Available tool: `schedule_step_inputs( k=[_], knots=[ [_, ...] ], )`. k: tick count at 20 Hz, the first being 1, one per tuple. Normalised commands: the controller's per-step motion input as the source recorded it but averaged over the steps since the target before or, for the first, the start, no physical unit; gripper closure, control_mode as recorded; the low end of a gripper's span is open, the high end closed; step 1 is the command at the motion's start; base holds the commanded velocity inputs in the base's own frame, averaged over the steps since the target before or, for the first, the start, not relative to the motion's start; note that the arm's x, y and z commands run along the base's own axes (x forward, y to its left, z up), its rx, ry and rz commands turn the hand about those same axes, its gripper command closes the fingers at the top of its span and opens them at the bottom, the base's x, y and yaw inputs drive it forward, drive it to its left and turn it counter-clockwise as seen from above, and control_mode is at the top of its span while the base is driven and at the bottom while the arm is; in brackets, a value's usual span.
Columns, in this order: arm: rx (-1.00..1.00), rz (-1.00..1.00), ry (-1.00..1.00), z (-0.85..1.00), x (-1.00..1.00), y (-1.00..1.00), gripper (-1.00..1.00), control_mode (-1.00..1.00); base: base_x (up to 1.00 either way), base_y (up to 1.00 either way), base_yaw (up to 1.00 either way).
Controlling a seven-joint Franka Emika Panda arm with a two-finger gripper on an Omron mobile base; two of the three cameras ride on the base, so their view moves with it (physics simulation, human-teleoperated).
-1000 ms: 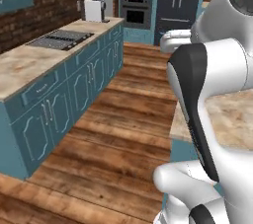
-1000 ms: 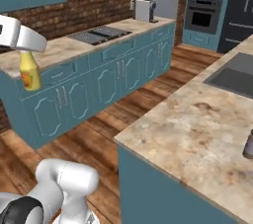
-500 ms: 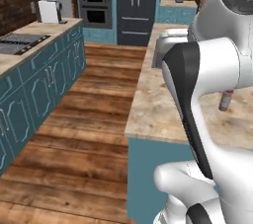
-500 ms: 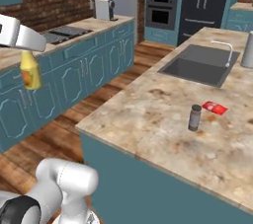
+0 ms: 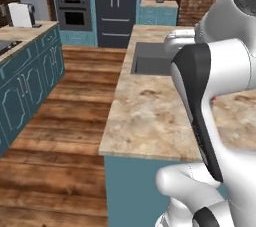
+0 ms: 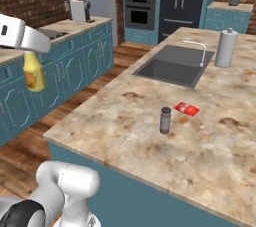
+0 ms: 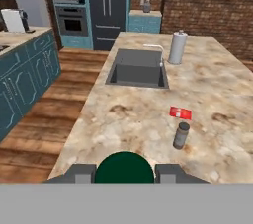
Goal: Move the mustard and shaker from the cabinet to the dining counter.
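Raised hand [image 6: 31, 55] clamped shut around mustard [image 6: 34, 72].

Dark grey shaker [image 6: 165, 120] upright on the marbled stone, flat red packet [image 6: 187, 109] near it toward the sink, tall steel cylinder [image 6: 225, 47] beside the faucet [image 6: 196, 51], black refrigerator [image 6: 181, 2], wall ovens [image 6: 137, 2], wooden plank floor [image 5: 60, 136]

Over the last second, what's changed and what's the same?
The base has swung round toward the dining counter, so the whole scene shifted; nothing on the counter itself moved. The gripper still holds the mustard, jaws shut on it, off the counter's edge over the floor.
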Motion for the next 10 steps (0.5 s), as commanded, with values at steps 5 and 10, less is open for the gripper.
schedule_step_inputs(
  k=[5,10],
  knots=[
    [0.0,-0.14,0.01,0.0,0.33,0.01,1.0,-1.0,0.49,0.0,-0.2],
    [-0.01,-0.38,0.01,-0.13,0.99,0.12,1.0,-1.0,0.0,0.0,0.0]
  ],
)
